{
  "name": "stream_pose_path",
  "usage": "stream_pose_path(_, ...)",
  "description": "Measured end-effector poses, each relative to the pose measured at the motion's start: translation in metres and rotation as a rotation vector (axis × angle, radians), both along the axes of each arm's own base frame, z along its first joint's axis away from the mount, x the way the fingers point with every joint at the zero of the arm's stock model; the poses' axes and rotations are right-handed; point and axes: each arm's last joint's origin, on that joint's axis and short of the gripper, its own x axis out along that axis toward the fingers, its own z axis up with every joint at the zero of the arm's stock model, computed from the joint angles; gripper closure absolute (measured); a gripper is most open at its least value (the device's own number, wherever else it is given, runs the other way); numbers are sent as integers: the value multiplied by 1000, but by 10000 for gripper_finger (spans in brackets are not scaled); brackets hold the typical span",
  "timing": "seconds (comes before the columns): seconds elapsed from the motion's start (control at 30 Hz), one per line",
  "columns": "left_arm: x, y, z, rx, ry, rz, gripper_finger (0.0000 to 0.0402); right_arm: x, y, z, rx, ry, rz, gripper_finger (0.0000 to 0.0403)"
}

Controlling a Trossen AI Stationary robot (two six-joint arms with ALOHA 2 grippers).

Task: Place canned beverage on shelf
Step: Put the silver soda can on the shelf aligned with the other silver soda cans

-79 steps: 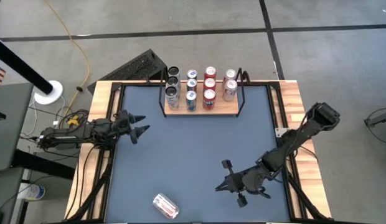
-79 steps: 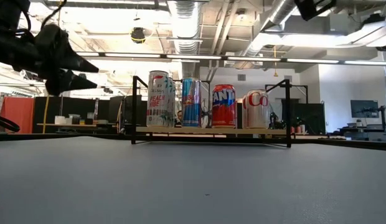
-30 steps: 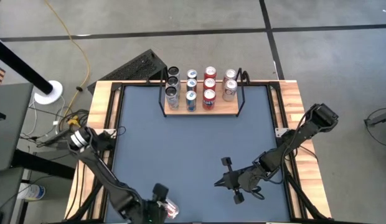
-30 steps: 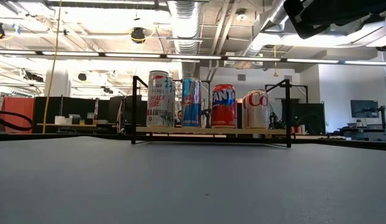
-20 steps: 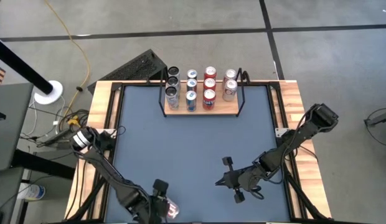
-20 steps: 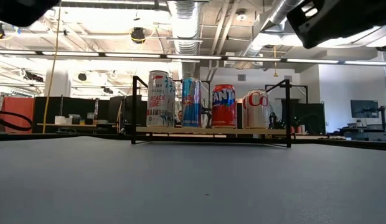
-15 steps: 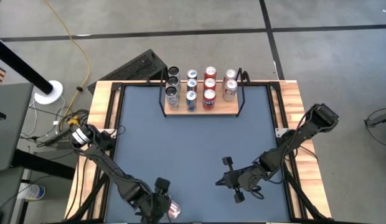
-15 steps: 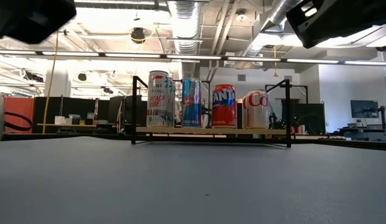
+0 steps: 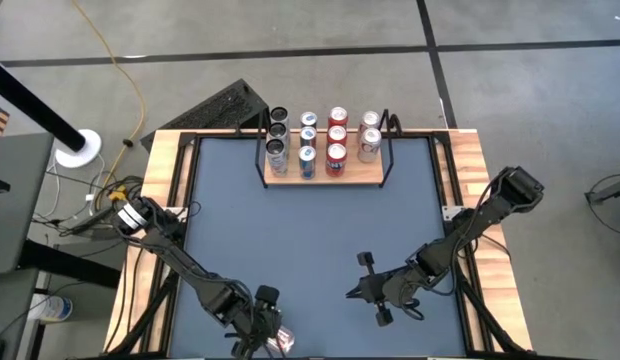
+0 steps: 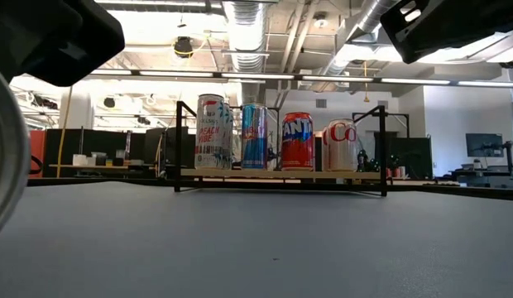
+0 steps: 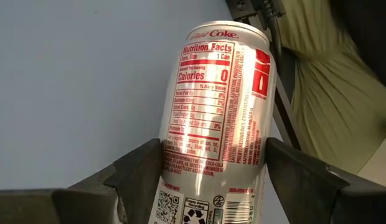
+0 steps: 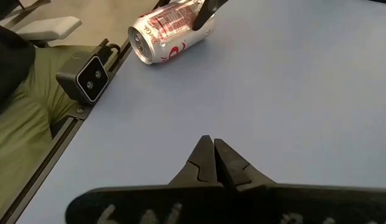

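Blue-topped table [image 9: 310, 230] with wood side rails, both arms over it. Shelf [image 9: 325, 172] at the far edge, middle, light wood board with black wire ends, loaded with upright cans [image 9: 336, 133] in four rows; the low view shows only the front row [image 10: 297, 141], rest hidden behind.

Left arm reaches to the near edge; left hand [image 9: 267, 328] sits over the lying silver can [image 11: 218, 118], fingers [image 11: 143, 171] spread wide on either side of its body; can't tell if they press on it. The can lies on its side on the table, well apart from the shelf, partly hidden by the left hand in the high view.

Right hand [image 9: 354, 292] is near-right of centre, clenched, nothing in it.

Small camera [image 12: 88, 77] sits at the table rim beside the can. Olive cloth [image 11: 333, 81] beyond the edge.
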Motion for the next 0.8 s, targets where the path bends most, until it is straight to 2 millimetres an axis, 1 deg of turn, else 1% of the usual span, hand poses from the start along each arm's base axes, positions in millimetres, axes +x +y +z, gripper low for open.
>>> stream_pose_path(0.4, -7, -8, 0, 15, -10, -62, 140, 0, 0, 0, 0, 0, 0, 403)
stream_pose_path(0.8, -23, -23, -1, 114, -94, -69, 141, 0, 0, 0, 0, 0, 0, 403)
